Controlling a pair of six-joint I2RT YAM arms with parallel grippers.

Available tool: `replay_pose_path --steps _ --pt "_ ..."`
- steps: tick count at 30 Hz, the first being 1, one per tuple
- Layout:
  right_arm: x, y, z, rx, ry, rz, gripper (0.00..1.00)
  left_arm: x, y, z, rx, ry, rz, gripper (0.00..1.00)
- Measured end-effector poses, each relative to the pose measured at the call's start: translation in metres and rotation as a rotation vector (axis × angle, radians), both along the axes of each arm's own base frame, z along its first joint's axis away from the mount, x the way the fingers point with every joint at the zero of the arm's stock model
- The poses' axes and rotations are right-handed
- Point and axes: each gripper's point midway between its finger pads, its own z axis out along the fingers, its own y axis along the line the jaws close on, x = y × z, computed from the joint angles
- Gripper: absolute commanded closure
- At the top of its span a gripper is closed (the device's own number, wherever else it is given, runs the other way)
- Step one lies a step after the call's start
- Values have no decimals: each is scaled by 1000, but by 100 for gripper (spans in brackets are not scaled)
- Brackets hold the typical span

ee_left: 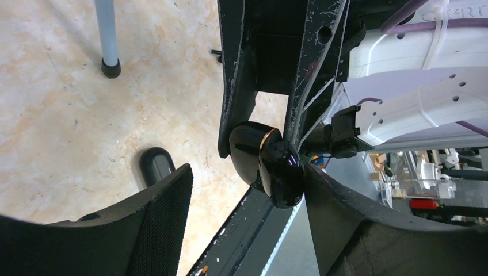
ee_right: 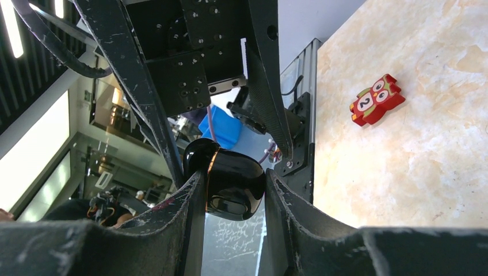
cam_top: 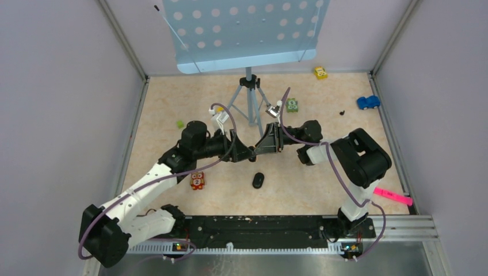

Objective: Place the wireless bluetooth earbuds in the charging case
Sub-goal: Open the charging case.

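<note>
Here the right tool point(ee_right: 233, 178) clamps an earbud point(ee_right: 230, 185), the left tool point(ee_left: 247, 172) spread open around it, the charging case point(cam_top: 258, 180) lying nearby.

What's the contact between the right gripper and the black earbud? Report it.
Touching. The right wrist view shows both fingers of the right gripper pressed against the earbud, no gap either side.

Beige worktop point(cam_top: 322, 190) carries owl block point(cam_top: 197, 180), black oval point(cam_top: 258, 180), green cube point(cam_top: 180, 123), green block point(cam_top: 292, 105), yellow car point(cam_top: 320, 72), blue car point(cam_top: 368, 102), tripod point(cam_top: 249, 100).
</note>
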Motion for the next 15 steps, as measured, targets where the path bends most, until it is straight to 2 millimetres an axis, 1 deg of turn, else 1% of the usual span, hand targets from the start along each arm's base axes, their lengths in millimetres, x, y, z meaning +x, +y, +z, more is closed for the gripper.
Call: replay_pose_path --steps 10,15 --pt "0 0 0 2 0 -3 100 0 17 13 23 -70 79 27" --pt "1 0 -1 0 4 -3 100 -3 20 21 8 -93 91 20"
